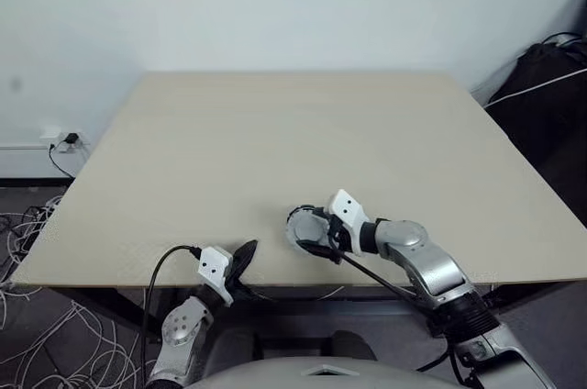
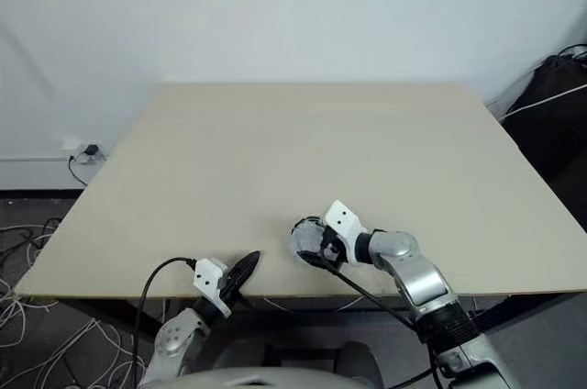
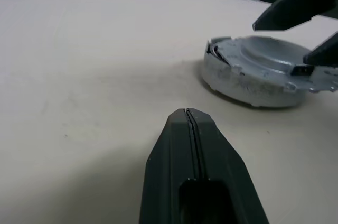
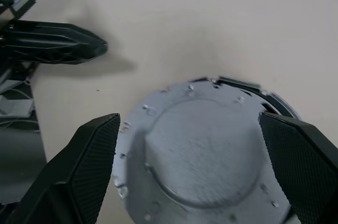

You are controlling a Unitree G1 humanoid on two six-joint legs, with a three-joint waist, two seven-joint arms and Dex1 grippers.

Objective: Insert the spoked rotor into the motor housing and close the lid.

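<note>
both grippers near table (image 1: 275,132) edge: left gripper (image 3: 190,115) closed, empty; right gripper (image 4: 190,150) wide open over lid (image 4: 200,150).

This looks like a robotics lab or test room rather than a home. A plain beige tabletop (image 1: 275,150) stands against a bare white wall (image 1: 275,4). Loose white cables (image 1: 37,334) lie tangled on the dark floor to the left, and a wall socket (image 1: 66,140) has a plug in it. To the right sits a dark heap (image 1: 546,86), possibly a bag, with a white cord across it.
</note>
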